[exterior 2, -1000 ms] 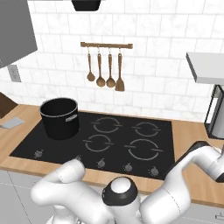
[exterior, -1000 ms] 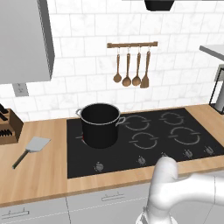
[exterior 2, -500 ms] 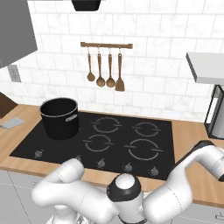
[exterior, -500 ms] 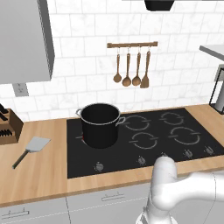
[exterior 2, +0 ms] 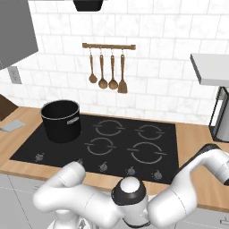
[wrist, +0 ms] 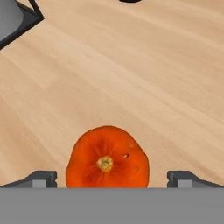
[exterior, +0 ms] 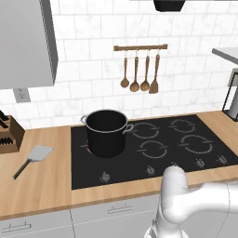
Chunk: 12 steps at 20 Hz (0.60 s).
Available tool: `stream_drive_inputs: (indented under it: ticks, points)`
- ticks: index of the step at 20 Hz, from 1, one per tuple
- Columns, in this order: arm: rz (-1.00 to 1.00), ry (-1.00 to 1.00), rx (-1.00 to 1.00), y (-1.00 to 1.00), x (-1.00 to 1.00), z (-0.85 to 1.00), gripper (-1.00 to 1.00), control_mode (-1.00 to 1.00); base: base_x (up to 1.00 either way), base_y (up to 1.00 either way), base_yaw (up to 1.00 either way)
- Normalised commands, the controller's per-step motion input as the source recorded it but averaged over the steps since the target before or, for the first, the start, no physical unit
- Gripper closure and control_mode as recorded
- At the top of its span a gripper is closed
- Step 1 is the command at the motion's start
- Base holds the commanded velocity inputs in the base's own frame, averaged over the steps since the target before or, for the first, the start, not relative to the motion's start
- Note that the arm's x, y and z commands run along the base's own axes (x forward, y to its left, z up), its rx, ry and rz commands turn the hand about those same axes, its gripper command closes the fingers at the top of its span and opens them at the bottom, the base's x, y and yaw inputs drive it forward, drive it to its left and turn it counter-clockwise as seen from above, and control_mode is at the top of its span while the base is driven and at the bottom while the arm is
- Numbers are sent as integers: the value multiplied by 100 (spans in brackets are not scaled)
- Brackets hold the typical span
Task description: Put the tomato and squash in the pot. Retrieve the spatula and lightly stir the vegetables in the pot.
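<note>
tomato (wrist: 107, 157): orange-red, pale yellow stem scar
pot (exterior: 107, 132): black, grey rim
spatula (exterior: 33, 157): light-grey blade, dark handle
table (exterior: 42, 186): light wood grain
hob (exterior: 153, 148): black, grey ring marks
wall tiles (exterior: 93, 60): white
spoons (exterior: 138, 74): brown wood

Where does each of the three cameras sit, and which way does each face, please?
Left base view: behind the arm's left, facing forward and down at the tall black pot, the black cooktop and the light-grey flat spatula; white arm rises at lower right.
Right base view: behind the arm's right, facing the same pot and cooktop; arm across the bottom, from lower left to the right edge.
Hand view: on the hand, looking along the open tool at a red-orange tomato on the wooden counter.
Both base views share pot, cooktop and hanging wooden utensils.
</note>
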Motion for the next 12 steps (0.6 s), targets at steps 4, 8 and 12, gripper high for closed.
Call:
stream_drive_inputs:
  ticks: [4,8,12]
  points:
    - [0,0,0,0,6,-8,-100,-100,0,0,0]
    - [0,0,0,0,2,-12,-100,-100,0,0,0]
    - [0,0,1,0,0,-15,-100,-100,0,0,0]
